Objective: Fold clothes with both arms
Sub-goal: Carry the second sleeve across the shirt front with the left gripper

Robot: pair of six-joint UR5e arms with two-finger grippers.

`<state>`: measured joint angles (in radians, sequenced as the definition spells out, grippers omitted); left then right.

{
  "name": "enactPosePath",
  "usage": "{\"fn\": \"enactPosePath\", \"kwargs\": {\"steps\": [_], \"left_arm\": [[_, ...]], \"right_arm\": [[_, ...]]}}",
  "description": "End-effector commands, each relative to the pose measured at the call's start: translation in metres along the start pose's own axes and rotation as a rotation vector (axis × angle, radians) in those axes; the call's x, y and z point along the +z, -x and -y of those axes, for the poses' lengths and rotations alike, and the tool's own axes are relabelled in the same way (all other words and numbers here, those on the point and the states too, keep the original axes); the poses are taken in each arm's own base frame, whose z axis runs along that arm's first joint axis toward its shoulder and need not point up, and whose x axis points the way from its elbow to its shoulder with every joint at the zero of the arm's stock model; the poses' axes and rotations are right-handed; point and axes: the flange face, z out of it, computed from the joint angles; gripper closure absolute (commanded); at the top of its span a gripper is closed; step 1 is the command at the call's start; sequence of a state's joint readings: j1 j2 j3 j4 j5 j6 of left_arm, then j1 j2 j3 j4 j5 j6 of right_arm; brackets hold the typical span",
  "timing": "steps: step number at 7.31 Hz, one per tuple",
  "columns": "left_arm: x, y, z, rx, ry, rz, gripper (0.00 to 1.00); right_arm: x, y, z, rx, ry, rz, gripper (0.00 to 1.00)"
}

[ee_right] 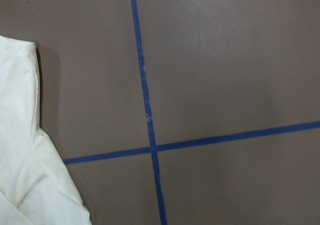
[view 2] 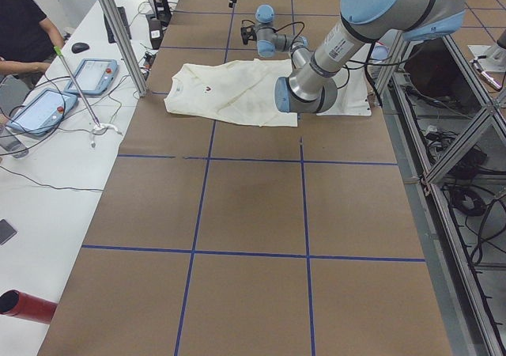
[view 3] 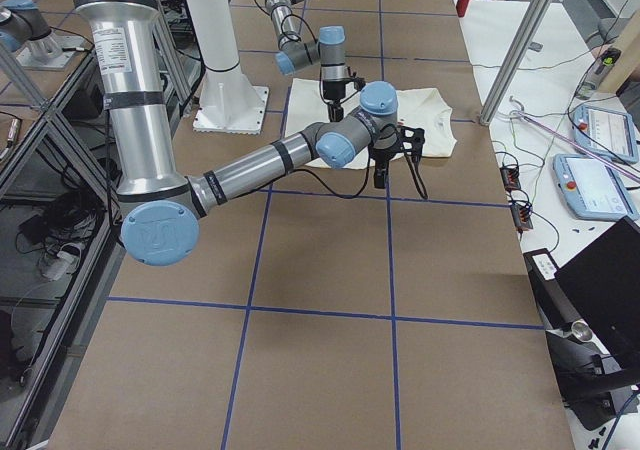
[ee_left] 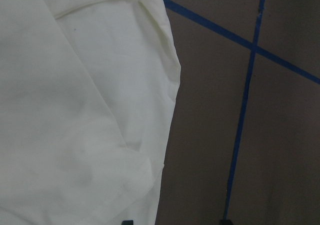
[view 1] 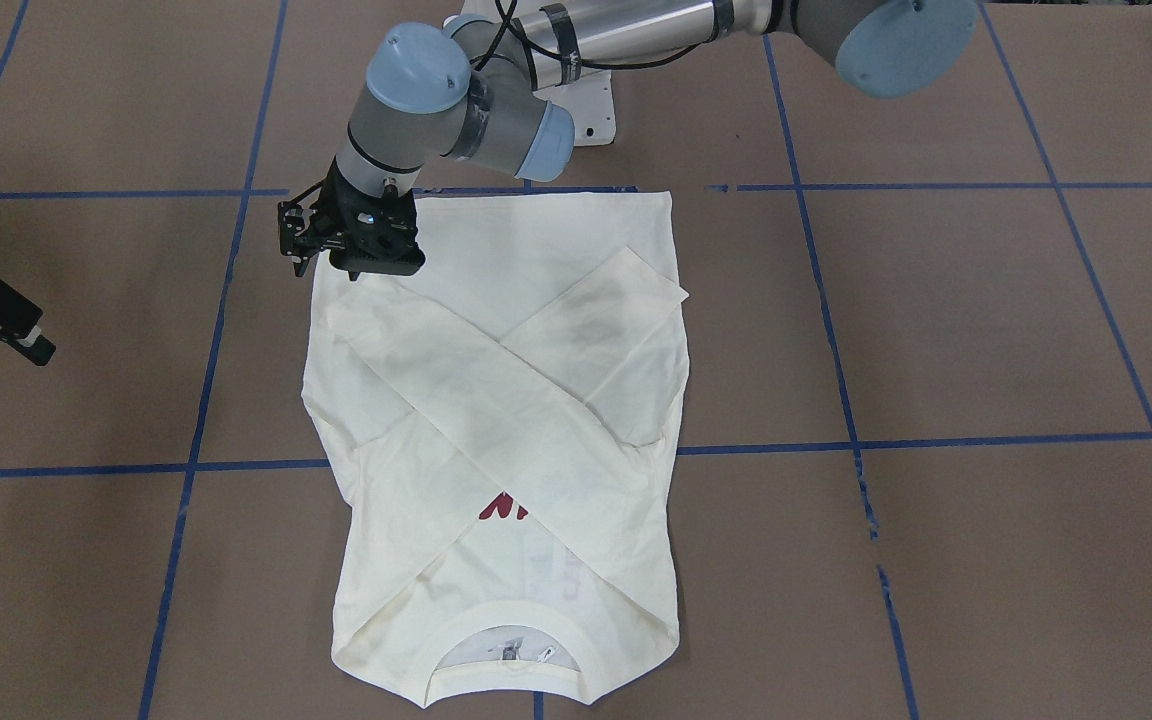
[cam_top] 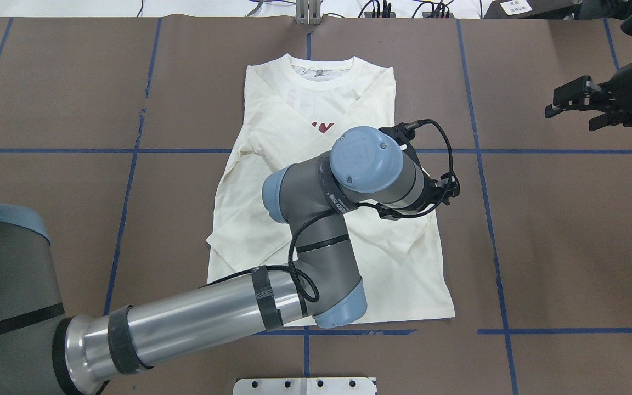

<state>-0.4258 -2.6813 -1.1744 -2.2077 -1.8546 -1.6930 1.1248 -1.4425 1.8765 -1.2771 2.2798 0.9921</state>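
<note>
Tabletop (cam_top: 74, 82) bears T-shirt (cam_top: 272, 181); left hand (view 1: 331, 262), hidden overhead, shows released in its wrist view; right hand (cam_top: 571, 107) released.

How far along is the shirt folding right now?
Done: both sleeves lie crossed over the flat T-shirt. In hand: the left gripper, jaws open, is over the shirt's side edge by a cuff; the right gripper sits off to the side, empty. Left: the body itself looks not yet folded.
</note>
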Motion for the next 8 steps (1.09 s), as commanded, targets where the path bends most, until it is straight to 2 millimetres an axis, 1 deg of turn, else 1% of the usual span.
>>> {"fn": "enactPosePath", "kwargs": {"steps": [1,2,3,4,5,6,7,8], "left_arm": [[-0.080,0.060,0.037,0.004,0.006,-0.038,0.34],[-0.122,0.103,0.049,0.059,-0.002,-0.038,0.34],[-0.141,0.122,0.062,0.083,-0.027,-0.033,0.34],[-0.148,0.130,0.076,0.075,-0.050,-0.025,0.34],[-0.153,0.135,0.084,0.070,-0.062,-0.022,0.34],[-0.156,0.135,0.085,0.071,-0.067,-0.025,0.34],[-0.156,0.135,0.085,0.070,-0.067,-0.025,0.34],[-0.157,0.135,0.086,0.069,-0.071,-0.026,0.34]], "right_arm": [[0.033,0.048,-0.073,0.064,0.065,-0.003,0.00],[0.055,0.095,-0.126,0.118,0.006,-0.023,0.00],[0.076,0.127,-0.179,0.167,-0.009,-0.021,0.00],[0.100,0.151,-0.237,0.208,-0.039,-0.024,0.01],[0.115,0.159,-0.276,0.240,-0.060,-0.033,0.01],[0.128,0.155,-0.302,0.296,-0.043,-0.060,0.01],[0.140,0.139,-0.320,0.343,-0.094,-0.088,0.03],[0.152,0.133,-0.328,0.359,-0.109,-0.109,0.04]]}}
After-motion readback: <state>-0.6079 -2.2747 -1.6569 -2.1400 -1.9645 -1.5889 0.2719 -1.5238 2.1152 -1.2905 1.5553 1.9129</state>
